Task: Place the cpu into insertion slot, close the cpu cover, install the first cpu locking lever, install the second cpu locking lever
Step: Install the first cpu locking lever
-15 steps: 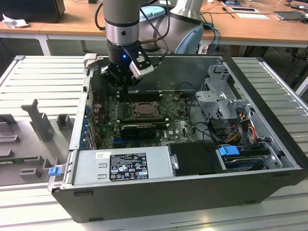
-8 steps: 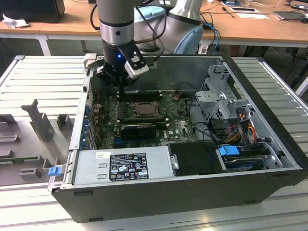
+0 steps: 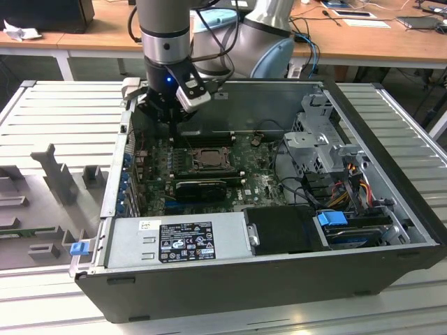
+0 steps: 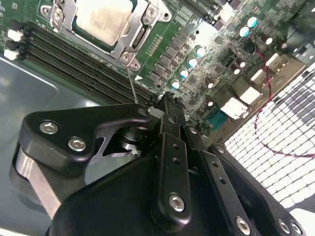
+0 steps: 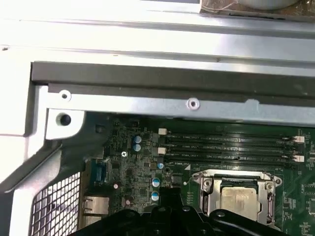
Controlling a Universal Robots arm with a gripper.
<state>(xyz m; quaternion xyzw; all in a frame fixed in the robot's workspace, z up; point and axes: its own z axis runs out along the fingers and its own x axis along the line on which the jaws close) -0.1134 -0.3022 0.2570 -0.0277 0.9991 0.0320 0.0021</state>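
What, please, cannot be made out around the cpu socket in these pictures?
The insertion slot's pin field: both wrist views, covered by the cpu and cpu cover.
Part of the cpu: second wrist view, cut off by the edge.
One end of the thin lever: second wrist view, behind the hand.
Whether levers are latched: exterior view, too small.

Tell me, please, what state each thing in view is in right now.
cpu, seated, framed by the cover.
cpu cover, closed down around the chip.
locking lever, thin rod angled away from the cover's corner, not laid flat.
memory slots, empty.
computer case, on its side, side panel off.
gripper, over the board at the lever's far end; contact unclear.
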